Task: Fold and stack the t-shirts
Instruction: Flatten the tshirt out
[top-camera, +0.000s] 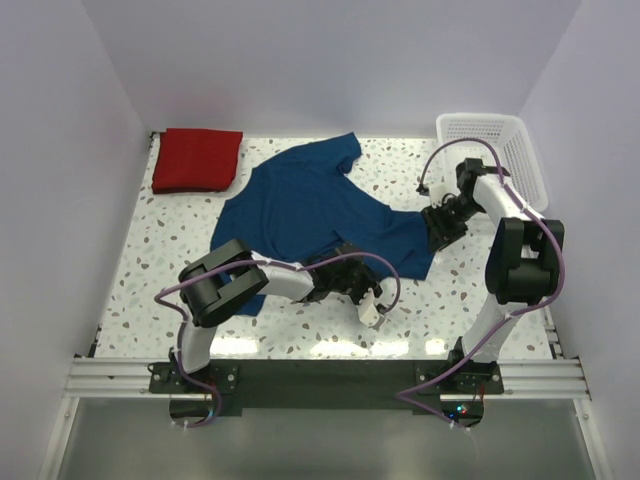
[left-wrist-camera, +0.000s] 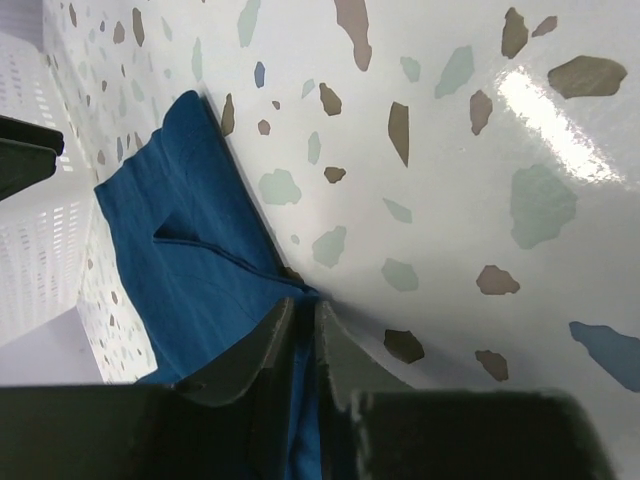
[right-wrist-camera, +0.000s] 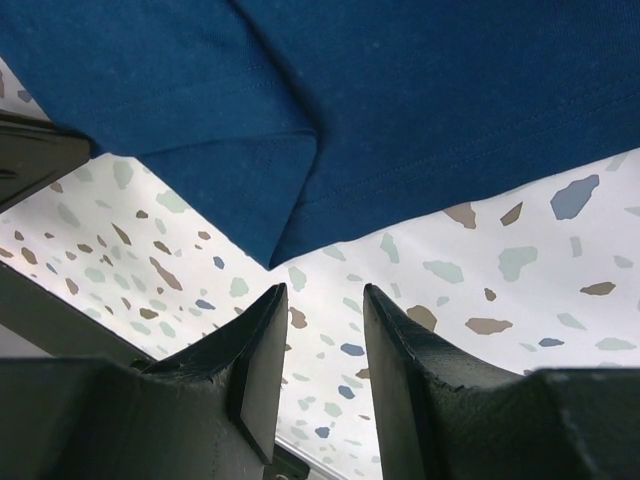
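The navy t-shirt (top-camera: 300, 210) lies spread and rumpled across the middle of the table. The red t-shirt (top-camera: 197, 160) sits folded at the back left corner. My left gripper (top-camera: 365, 285) reaches across to the navy shirt's near edge. In the left wrist view the left gripper (left-wrist-camera: 303, 305) is shut on a fold of the navy cloth (left-wrist-camera: 180, 250) right at its edge. My right gripper (top-camera: 437, 235) is at the shirt's right edge. In the right wrist view the right gripper (right-wrist-camera: 325, 300) is open, with only table between its fingers, and the navy hem (right-wrist-camera: 400, 90) lies just beyond the tips.
A white lattice basket (top-camera: 495, 140) stands at the back right corner and also shows as the basket (left-wrist-camera: 40, 240) at the left of the left wrist view. White walls close in the speckled table (top-camera: 160, 290) on three sides.
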